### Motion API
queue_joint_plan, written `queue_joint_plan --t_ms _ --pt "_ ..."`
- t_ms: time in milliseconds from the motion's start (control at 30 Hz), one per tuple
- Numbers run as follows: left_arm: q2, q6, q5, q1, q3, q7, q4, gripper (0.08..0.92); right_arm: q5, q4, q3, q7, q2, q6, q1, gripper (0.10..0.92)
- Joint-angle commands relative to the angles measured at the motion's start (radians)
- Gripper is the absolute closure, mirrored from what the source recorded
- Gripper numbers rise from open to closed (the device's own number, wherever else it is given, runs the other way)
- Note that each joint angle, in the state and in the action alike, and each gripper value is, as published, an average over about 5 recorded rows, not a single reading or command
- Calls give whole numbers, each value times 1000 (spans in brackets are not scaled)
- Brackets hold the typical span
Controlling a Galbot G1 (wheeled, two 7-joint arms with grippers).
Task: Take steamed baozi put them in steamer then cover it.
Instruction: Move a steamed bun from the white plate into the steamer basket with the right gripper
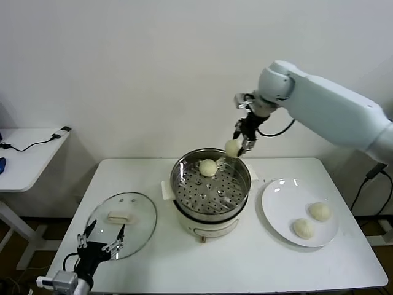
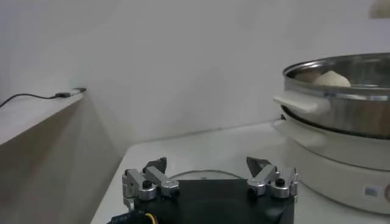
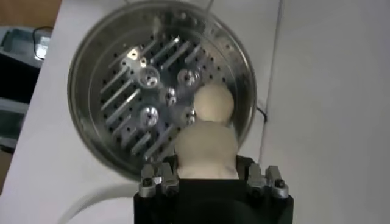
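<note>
The steel steamer [image 1: 211, 200] stands mid-table on its white cooker base, with one baozi [image 1: 208, 167] lying on its perforated floor near the far side. My right gripper [image 1: 238, 146] hangs above the steamer's far right rim, shut on a second baozi [image 3: 205, 149]. In the right wrist view that held bun sits just above the steamer [image 3: 109, 67] and the baozi [image 3: 212, 101] inside it. Two more baozi [image 1: 319, 211] [image 1: 303, 228] rest on the white plate [image 1: 279, 206] at the right. The glass cover [image 1: 139, 230] lies flat at the front left. My left gripper [image 1: 101, 238] is parked open over its near edge.
A white side table [image 1: 24, 157] with a cable stands to the left, apart from the work table. The cooker base [image 2: 341, 164] and steamer rim fill the right of the left wrist view. The wall runs close behind the table.
</note>
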Motion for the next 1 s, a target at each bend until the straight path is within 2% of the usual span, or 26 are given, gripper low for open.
queue_joint_plan --t_ms 33,533,1000 --pt "-15 -2 -14 0 -9 -8 -6 177 19 -134 -48 13 246 -37 -71 397" --pt "-22 2 -31 -13 -3 -4 -17 177 -59 -292 -23 30 407 -31 -182 401" --pt "-19 6 -41 -23 -2 -1 -13 177 -84 -296 -35 29 416 -33 -203 397"
